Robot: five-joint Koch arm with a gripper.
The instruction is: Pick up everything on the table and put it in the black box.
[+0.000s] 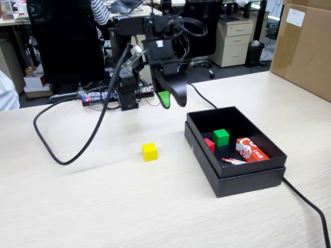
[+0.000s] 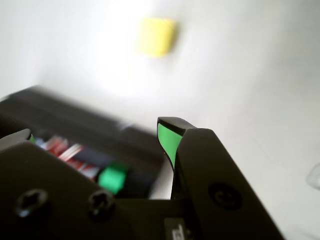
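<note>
Empty claw above the pale wood-grain table (image 1: 103,206)

Black gripper (image 1: 173,99), jaws slightly parted, upper centre; yellow cube (image 1: 149,151) mid-frame; green cube (image 1: 221,137), red cube (image 1: 209,145) inside matte black box (image 1: 243,181).

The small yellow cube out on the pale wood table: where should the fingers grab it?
Probably from straight above, closing on two opposite flat side faces of the small yellow cube. It sits flat on the pale wood table with open space on every side.

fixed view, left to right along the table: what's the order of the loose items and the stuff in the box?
yellow cube → red cube → green cube → stick with a red tip → red-and-white packet. All but the yellow cube lie inside the black box.
</note>
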